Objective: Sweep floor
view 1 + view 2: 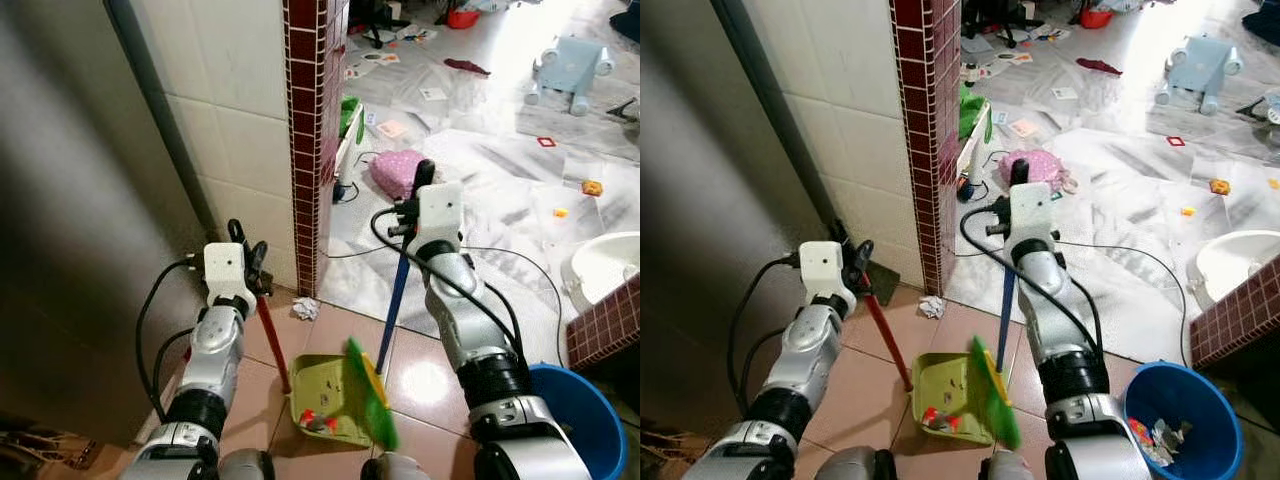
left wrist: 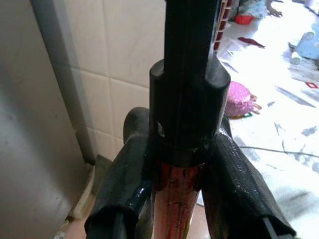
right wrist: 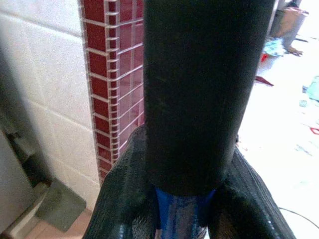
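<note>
My left gripper (image 1: 250, 268) is shut on the red handle (image 1: 270, 345) of a yellow-green dustpan (image 1: 330, 395), which rests on the pink floor tiles close to my feet with some red and white scraps in it. My right gripper (image 1: 412, 215) is shut on the blue broom handle (image 1: 394, 300); the green broom head (image 1: 372, 392) lies at the dustpan's right edge. A crumpled white paper ball (image 1: 305, 308) sits on the tiles beyond the dustpan, at the foot of the red-tiled pillar (image 1: 310, 130). In the wrist views the red handle (image 2: 175, 199) and the blue handle (image 3: 182, 219) are clamped between black fingers.
A blue bucket (image 1: 570, 420) with rubbish stands at my right, beside a low red-tiled wall (image 1: 605, 325) and a white basin (image 1: 610, 265). Cables (image 1: 520, 265) trail over the pale floor ahead, which is littered with papers, a pink cushion (image 1: 395, 170) and toys. A grey door (image 1: 70, 220) stands at my left.
</note>
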You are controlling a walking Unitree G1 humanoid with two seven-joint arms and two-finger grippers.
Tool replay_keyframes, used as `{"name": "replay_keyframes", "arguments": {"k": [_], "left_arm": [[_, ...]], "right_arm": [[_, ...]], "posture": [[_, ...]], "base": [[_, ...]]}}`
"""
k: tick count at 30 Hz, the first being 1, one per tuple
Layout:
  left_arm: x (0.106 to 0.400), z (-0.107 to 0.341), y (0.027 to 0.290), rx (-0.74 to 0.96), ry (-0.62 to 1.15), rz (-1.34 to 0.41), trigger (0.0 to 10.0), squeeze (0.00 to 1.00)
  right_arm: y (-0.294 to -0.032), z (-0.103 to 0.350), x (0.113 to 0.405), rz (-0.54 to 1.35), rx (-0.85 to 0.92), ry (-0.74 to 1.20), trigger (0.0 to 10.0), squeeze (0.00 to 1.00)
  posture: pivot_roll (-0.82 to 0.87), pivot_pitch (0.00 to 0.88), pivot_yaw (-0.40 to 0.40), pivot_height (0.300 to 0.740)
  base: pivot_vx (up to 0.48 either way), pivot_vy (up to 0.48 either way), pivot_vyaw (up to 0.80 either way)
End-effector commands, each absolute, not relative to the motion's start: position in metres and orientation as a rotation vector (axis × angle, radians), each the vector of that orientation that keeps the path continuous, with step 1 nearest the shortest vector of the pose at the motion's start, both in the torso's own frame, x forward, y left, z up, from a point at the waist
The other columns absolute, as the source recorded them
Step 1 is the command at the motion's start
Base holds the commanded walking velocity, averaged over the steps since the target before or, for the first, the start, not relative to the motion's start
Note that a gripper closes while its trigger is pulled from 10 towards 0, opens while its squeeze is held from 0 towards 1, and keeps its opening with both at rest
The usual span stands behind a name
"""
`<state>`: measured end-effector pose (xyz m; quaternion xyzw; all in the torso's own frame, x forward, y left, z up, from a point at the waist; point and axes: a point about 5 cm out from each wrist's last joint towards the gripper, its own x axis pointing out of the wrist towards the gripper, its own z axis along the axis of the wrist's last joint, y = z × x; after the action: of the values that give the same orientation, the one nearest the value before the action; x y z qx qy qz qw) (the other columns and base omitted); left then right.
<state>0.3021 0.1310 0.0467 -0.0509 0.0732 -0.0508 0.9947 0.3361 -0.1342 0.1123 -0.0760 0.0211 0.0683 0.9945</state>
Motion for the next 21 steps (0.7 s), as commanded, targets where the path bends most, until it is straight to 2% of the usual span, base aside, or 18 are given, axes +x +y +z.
{"name": "replay_keyframes", "arguments": {"k": [1,6,11,14,17,21], "left_arm": [[0.301,0.055,0.131,-0.096,0.132,-0.160,10.0,0.00],[0.292,0.057,0.130,-0.047,0.115,-0.207,10.0,0.00],[0.281,0.059,0.130,-0.088,0.124,-0.185,10.0,0.00],[0.277,0.061,0.131,-0.111,0.128,-0.183,10.0,0.00],[0.275,0.062,0.133,-0.114,0.133,-0.181,10.0,0.00],[0.273,0.060,0.134,-0.114,0.142,-0.183,10.0,0.00]], "right_arm": [[-0.134,0.097,0.330,0.189,-0.189,0.096,10.0,0.00],[-0.131,0.086,0.325,0.209,-0.158,0.119,10.0,0.00],[-0.134,0.071,0.313,0.091,-0.060,0.163,10.0,0.00],[-0.141,0.066,0.308,0.020,-0.025,0.171,10.0,0.00],[-0.152,0.065,0.306,-0.050,-0.001,0.175,10.0,0.00],[-0.163,0.065,0.304,-0.074,-0.005,0.175,10.0,0.00]], "posture": [[-0.06,0.000,0.077,0.740],[-0.05,0.000,0.051,0.740],[-0.03,0.000,0.024,0.740],[-0.03,0.000,0.016,0.740],[-0.04,0.000,0.013,0.740],[-0.05,0.000,0.010,0.740]], "base": [[0.000,0.000,0.00],[0.000,0.000,0.00],[0.000,0.000,0.00],[0.000,0.000,-0.41],[-0.256,0.000,-0.41],[-0.260,0.000,0.00]]}}
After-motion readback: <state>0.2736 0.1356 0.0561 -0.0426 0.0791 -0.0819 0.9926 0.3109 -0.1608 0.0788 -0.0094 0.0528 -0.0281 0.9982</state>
